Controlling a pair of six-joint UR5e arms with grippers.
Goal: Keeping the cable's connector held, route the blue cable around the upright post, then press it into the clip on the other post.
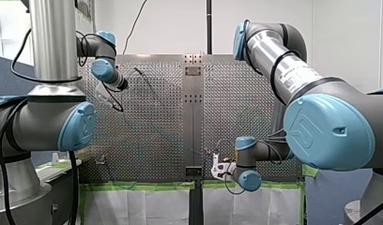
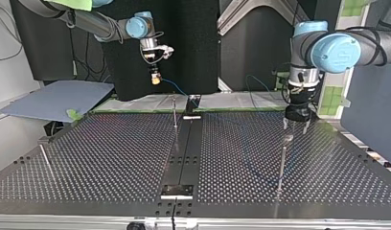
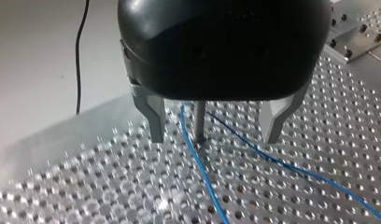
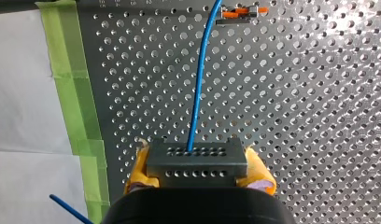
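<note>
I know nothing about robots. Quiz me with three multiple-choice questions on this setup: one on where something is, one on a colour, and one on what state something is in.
1. In the left wrist view, where is the post?
A. Upright between the jaws of the left gripper
B. Lying flat beside them
C. In a person's hand

2. What colour is the cable?
A. Red
B. Blue
C. Green

3. What are the jaws of the right gripper doing?
A. Standing open and empty
B. Shut on the post
C. Shut on the connector

Answers:
1 A: the post rises from the table between the two metal jaws, which stand apart on either side of it.
2 B: it shows blue in both wrist views.
3 C: the yellow-padded jaws clamp the grey connector from both sides, and the cable runs out ahead of it.
</note>
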